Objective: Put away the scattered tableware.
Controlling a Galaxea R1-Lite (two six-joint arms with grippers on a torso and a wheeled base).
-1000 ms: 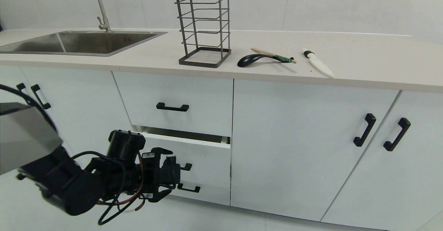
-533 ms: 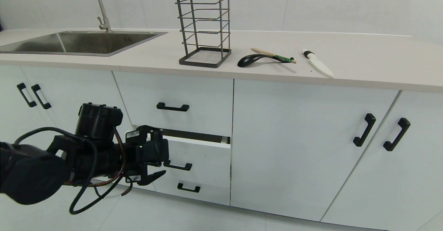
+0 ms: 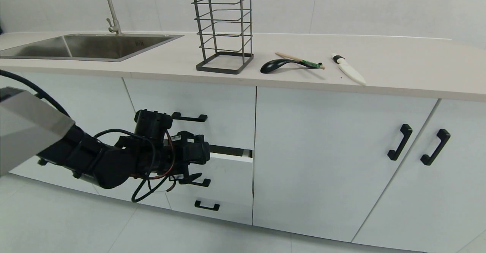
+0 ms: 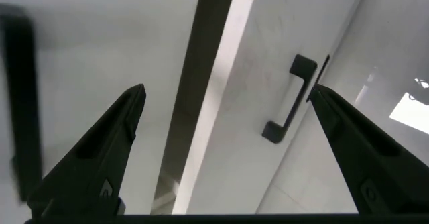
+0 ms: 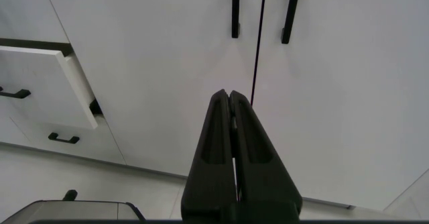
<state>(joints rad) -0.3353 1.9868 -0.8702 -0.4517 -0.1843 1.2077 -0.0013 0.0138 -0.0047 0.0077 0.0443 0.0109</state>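
Note:
A black spoon (image 3: pixel 274 65), a pair of chopsticks (image 3: pixel 300 60) and a white knife (image 3: pixel 348 69) lie on the counter, right of a tall wire rack (image 3: pixel 224 25). Below the counter, the middle drawer (image 3: pixel 228 169) stands slightly open, a dark gap along its top. My left gripper (image 3: pixel 197 157) is open right in front of that drawer's left part, just above its black handle (image 3: pixel 195 183). In the left wrist view the gripper (image 4: pixel 228 93) has wide-spread fingers framing the drawer front and handle (image 4: pixel 288 100). My right gripper (image 5: pixel 231 110) is shut and empty, facing the cabinet doors.
A steel sink (image 3: pixel 87 46) with a tap is set into the counter at the left. A shut drawer (image 3: pixel 190 110) lies above the open one and a low drawer (image 3: pixel 207 206) below it. Two cabinet doors with black handles (image 3: pixel 417 143) are to the right.
The left arm swung left from the lowest drawer handle, then rose and moved right to the middle drawer's front. The drawer stays open by the same amount.

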